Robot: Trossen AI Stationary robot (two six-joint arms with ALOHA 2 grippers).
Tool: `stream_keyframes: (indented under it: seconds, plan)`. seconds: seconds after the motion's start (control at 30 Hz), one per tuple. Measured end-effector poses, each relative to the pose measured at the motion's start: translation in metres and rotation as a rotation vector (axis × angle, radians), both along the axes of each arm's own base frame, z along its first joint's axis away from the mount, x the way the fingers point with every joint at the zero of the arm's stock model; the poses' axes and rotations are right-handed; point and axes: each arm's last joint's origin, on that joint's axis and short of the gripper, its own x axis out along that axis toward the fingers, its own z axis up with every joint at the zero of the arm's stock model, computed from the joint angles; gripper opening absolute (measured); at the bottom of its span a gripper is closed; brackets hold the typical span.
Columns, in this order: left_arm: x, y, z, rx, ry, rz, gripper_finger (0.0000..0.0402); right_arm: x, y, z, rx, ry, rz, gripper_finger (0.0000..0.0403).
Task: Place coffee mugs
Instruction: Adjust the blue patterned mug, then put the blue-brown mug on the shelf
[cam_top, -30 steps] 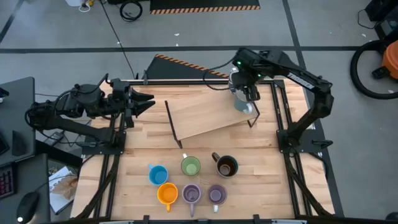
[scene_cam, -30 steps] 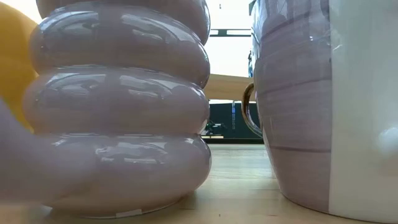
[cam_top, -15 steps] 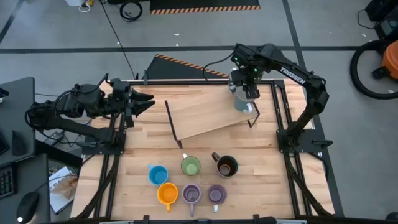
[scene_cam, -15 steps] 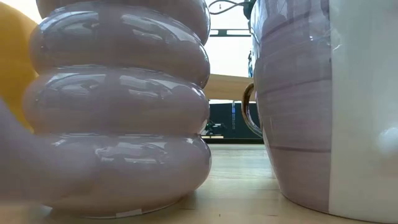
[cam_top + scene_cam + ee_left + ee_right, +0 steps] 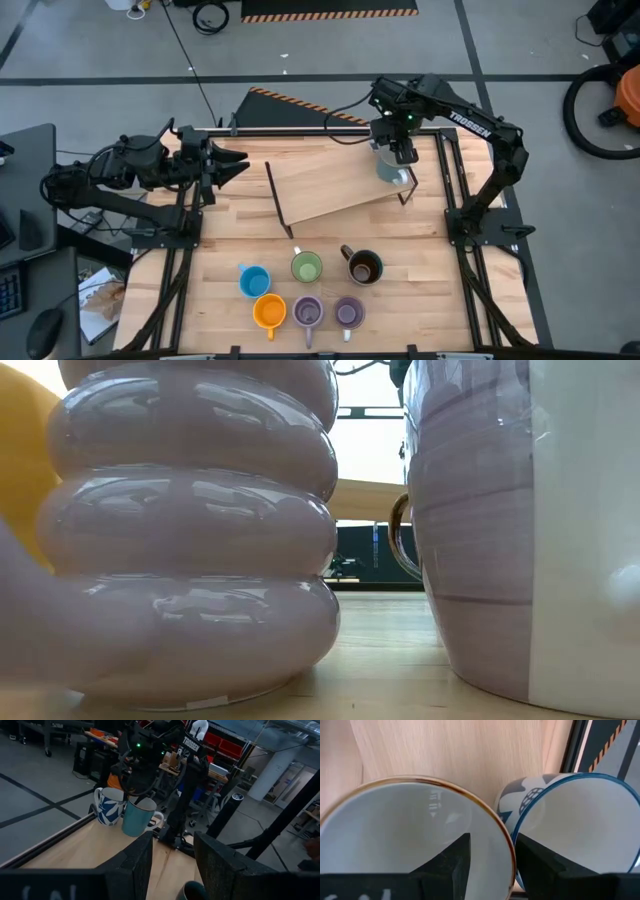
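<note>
A teal mug (image 5: 415, 830) with a brown rim and a white mug with a blue pattern (image 5: 575, 820) stand side by side on the far right end of a wooden shelf board (image 5: 335, 185). They also show in the left wrist view (image 5: 140, 816) (image 5: 109, 806). My right gripper (image 5: 400, 150) is open just above them, one finger inside the teal mug and one outside. Blue (image 5: 254, 281), green (image 5: 306, 267), dark brown (image 5: 364, 267), orange (image 5: 269, 312) and two purple mugs (image 5: 307, 313) (image 5: 348, 313) stand at the table's near edge. My left gripper (image 5: 235, 165) waits open at the left. My right gripper comes from above, pointing down, with the teal mug's rim wall (image 5: 506, 847) between its two fingers, on the side next to the patterned mug. The gap is much wider than the wall; whether a finger touches it, I cannot tell. The mug stands upright on the shelf.
The shelf board stands on thin dark legs across the far middle of the table and is bare to the left of the two mugs. In the low view the ribbed purple mug (image 5: 190, 530) and the other purple mug (image 5: 480, 520) fill the picture. Metal frames run along both table sides.
My right gripper has come down a little and stays over the two mugs on the shelf. The mugs have not moved.
</note>
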Motion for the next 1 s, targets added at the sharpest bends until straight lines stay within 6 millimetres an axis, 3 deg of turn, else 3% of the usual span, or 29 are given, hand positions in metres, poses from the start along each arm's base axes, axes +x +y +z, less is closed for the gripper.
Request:
stream_keyframes:
  seconds: [0.57,1.0]
  plan:
    - [0.0,0.0,0.0,-0.009,-0.002,-0.014,0.0151,0.001,0.009,0.002,-0.028,0.026,-0.041,0.016]
    - [0.0,0.0,0.0,-0.002,0.005,-0.015,0.0151,-0.012,0.018,0.016,-0.09,-0.009,-0.123,0.016]
